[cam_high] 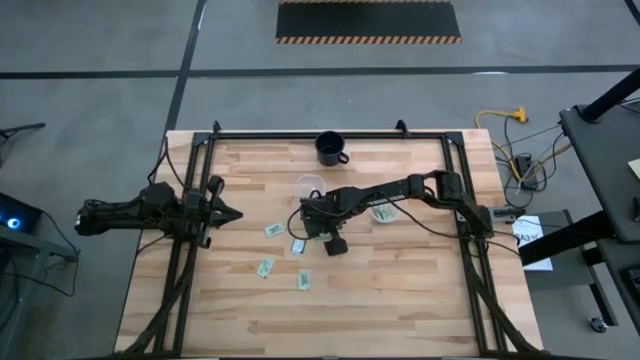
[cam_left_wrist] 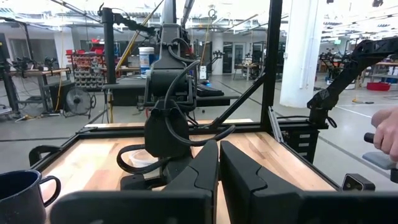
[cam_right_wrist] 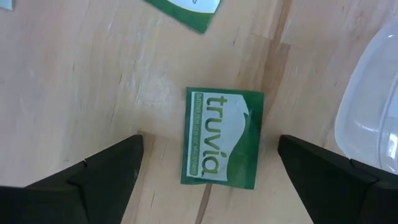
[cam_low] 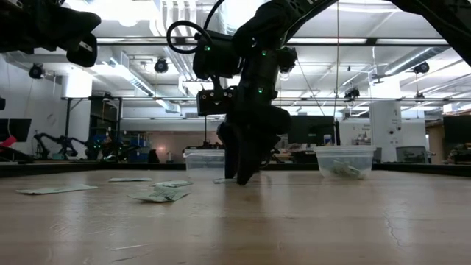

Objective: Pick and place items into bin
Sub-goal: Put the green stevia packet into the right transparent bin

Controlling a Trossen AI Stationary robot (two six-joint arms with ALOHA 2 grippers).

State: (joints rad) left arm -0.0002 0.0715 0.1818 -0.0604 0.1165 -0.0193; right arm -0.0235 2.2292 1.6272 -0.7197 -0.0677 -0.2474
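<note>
The pale wooden plank table (cam_high: 400, 290) sits in a big workshop with a grey floor, and far-off benches and machines show behind it in the low view. The right gripper (cam_right_wrist: 208, 165) hangs low over the middle of the table, pointing down, with its two dark fingers (cam_right_wrist: 102, 171) spread wide apart. Right between those fingers lies a small flat green and white packet with the word truvia on it (cam_right_wrist: 222, 138), flat on the wood and touching neither finger. In the high view this same packet is the one just beside the gripper's tip (cam_high: 298, 246). A second green packet (cam_right_wrist: 186, 11) lies just past the first one, further out from the fingers, and only part of it shows. Off to one side of the open fingers is the curved wall of a clear plastic cup (cam_right_wrist: 367, 124). From above, three more little packets lie near the gripper on the side of the left arm and toward the front of the table (cam_high: 273, 230), (cam_high: 265, 267), (cam_high: 303, 281). Another clear plastic cup with a packet inside it (cam_high: 383, 212) sits to the right of the gripper, partly under the right arm. A dark blue mug with a handle (cam_high: 331, 148) stands well apart from the gripper, by the far edge of the table. The left gripper (cam_left_wrist: 219, 168) waits far off at the left side of the table, lifted above the wood, with its fingers close together and holding nothing.
</note>
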